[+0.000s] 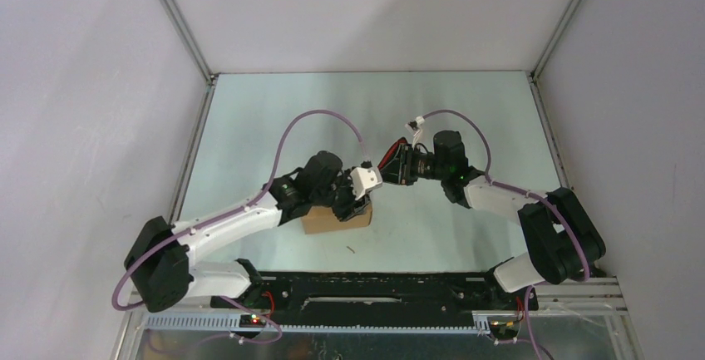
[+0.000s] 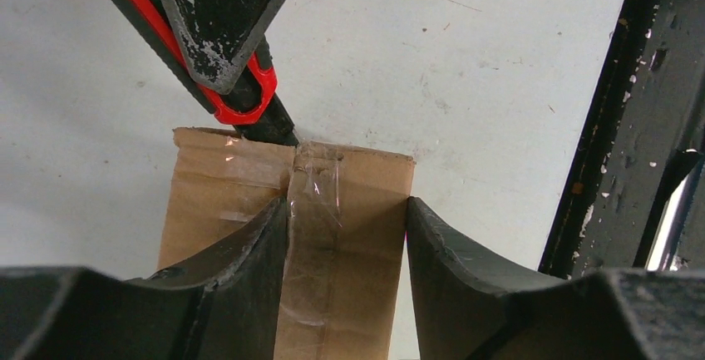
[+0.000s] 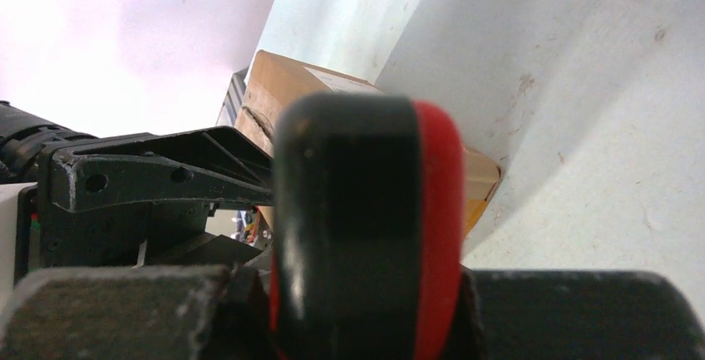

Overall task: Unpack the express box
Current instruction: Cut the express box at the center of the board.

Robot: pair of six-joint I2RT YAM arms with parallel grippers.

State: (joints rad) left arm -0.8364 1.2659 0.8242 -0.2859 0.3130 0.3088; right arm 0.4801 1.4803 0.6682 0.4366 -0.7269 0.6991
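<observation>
The express box (image 1: 320, 220), a small brown carton sealed with clear tape, lies on the table in front of the left arm. My left gripper (image 1: 356, 204) reaches down over it. In the left wrist view its two fingers press against opposite sides of the express box (image 2: 357, 235), so the left gripper (image 2: 347, 210) is shut on it. My right gripper (image 1: 401, 165) is shut on a red-and-black utility knife (image 3: 366, 227). The knife's (image 2: 249, 102) front end touches the carton's far top edge at the taped seam. The express box (image 3: 291, 86) shows behind the knife in the right wrist view.
A black rail (image 1: 374, 281) carrying both arm bases runs along the near edge, and its dark frame (image 2: 632, 127) stands on the near side of the carton. White walls with metal posts (image 1: 179, 19) enclose the table. A small dark speck (image 1: 351, 249) lies near the carton.
</observation>
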